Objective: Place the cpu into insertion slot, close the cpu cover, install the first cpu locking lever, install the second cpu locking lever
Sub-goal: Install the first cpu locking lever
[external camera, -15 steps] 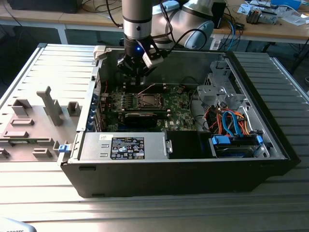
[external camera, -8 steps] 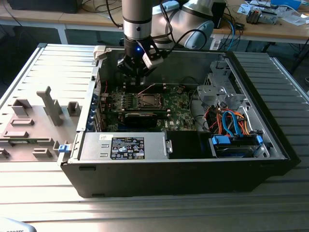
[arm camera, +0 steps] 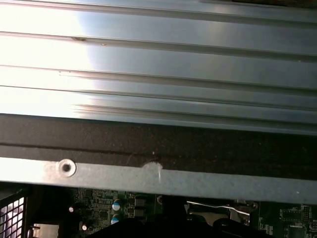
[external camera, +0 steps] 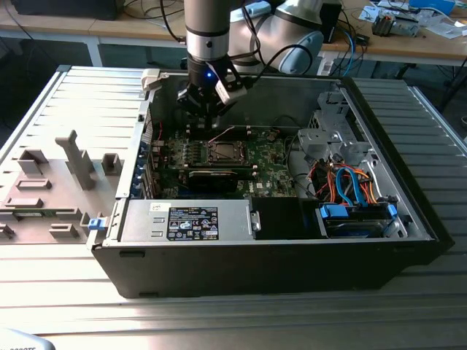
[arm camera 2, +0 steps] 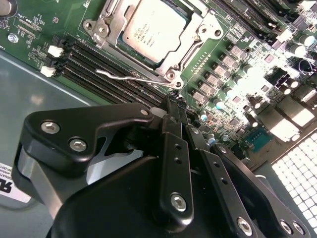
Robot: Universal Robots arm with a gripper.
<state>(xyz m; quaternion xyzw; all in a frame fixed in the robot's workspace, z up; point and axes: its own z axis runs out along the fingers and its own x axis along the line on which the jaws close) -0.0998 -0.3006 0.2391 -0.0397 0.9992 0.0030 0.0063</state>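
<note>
The cpu [arm camera 2: 153, 27] lies grey side up in the socket on the green motherboard [external camera: 266, 157]. The silver cpu cover [arm camera 2: 203, 30] lies down around it, and the chip shows through its window. A thin wire locking lever [arm camera 2: 131, 77] stands raised and angled away from the socket side nearest the gripper; it is not latched. My gripper [arm camera 2: 174, 101] hovers just off that side, above the board, its black fingers [arm camera 2: 171, 119] shut together with nothing between them. In the exterior view the gripper [external camera: 207, 117] hangs over the socket [external camera: 222, 152] inside the open case.
Black memory slots [arm camera 2: 94, 59] run beside the socket. A power supply [external camera: 190, 219], drive cage [external camera: 328, 138] and blue and orange cables [external camera: 350, 186] fill the case. The case wall [arm camera: 158, 173] and ribbed table [arm camera: 158, 59] are close to the wrist. Grey fixtures [external camera: 73, 160] stand at the exterior view's left.
</note>
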